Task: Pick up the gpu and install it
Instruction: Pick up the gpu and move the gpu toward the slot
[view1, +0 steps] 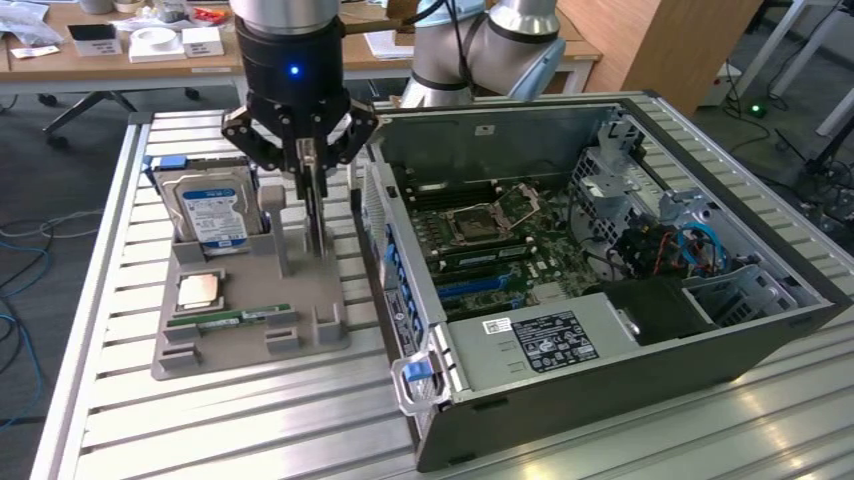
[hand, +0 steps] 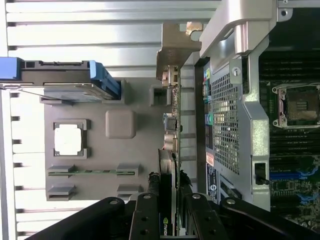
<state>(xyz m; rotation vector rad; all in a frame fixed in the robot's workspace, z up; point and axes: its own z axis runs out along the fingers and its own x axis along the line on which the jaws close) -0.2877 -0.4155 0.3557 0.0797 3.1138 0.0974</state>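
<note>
Standing at the exterior view's left: silver hard drive (view1: 214, 215), blue-white label, upright in the grey moulded tray (view1: 240, 352).
Tray's flat pockets: square pale processor (view1: 200, 290); narrow green memory stick (view1: 248, 317).
The gpu (view1: 316, 215): thin dark card, on edge above the tray's slot, near the case (view1: 641, 330).
The gripper (view1: 310, 180): black fingers clamped on the gpu's upper edge.
Case interior: open metal box holding a green motherboard (view1: 494, 240).

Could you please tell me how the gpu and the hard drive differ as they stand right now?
The gpu is a thin dark card; the hard drive is a thicker block with a blue-white label. The tool grips the gpu; the hard drive stands free. The hard drive stands on edge in the gray holder; the gpu is held above it.
</note>
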